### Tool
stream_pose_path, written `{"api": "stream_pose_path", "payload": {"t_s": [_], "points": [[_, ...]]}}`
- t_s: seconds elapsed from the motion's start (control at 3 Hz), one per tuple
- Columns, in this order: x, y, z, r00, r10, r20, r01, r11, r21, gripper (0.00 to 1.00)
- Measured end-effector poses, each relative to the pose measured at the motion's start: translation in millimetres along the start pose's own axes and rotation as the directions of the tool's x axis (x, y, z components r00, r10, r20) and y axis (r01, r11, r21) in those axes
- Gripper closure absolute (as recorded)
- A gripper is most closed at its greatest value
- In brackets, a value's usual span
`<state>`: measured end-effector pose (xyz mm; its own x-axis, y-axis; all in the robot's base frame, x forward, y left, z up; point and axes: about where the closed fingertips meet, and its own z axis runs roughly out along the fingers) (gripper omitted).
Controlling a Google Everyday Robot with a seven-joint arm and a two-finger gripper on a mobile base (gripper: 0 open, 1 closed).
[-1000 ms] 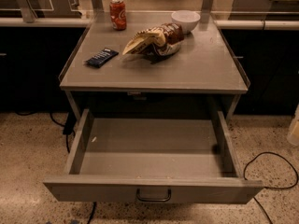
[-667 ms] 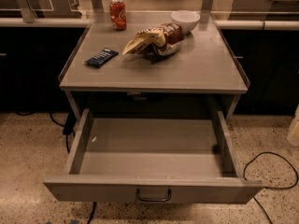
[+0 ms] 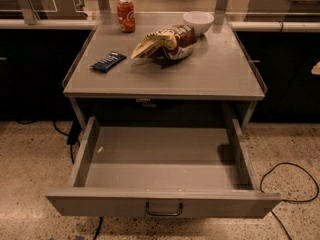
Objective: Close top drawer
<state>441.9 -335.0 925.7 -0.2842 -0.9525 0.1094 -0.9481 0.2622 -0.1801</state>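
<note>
The top drawer is a wide grey metal drawer pulled fully out from under the grey table. Its inside looks empty. A small dark wire handle sits at the centre of its flat front, near the bottom of the camera view. The gripper is not in view.
On the table top lie a red soda can, a white bowl, a chip bag and a dark blue bar. Black cables run over the speckled floor at right and left. Dark cabinets stand behind.
</note>
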Motion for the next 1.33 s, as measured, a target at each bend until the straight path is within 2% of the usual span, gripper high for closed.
{"api": "stream_pose_path", "payload": {"t_s": [0.33, 1.0, 1.33], "points": [[-1, -1, 2, 1.000, 0.008, 0.018, -0.008, 0.9998, 0.018, 0.00], [27, 17, 28, 0.991, 0.066, 0.118, -0.070, 0.9969, 0.036, 0.00], [50, 29, 64, 0.987, 0.061, 0.145, -0.059, 0.9981, -0.018, 0.00]]}}
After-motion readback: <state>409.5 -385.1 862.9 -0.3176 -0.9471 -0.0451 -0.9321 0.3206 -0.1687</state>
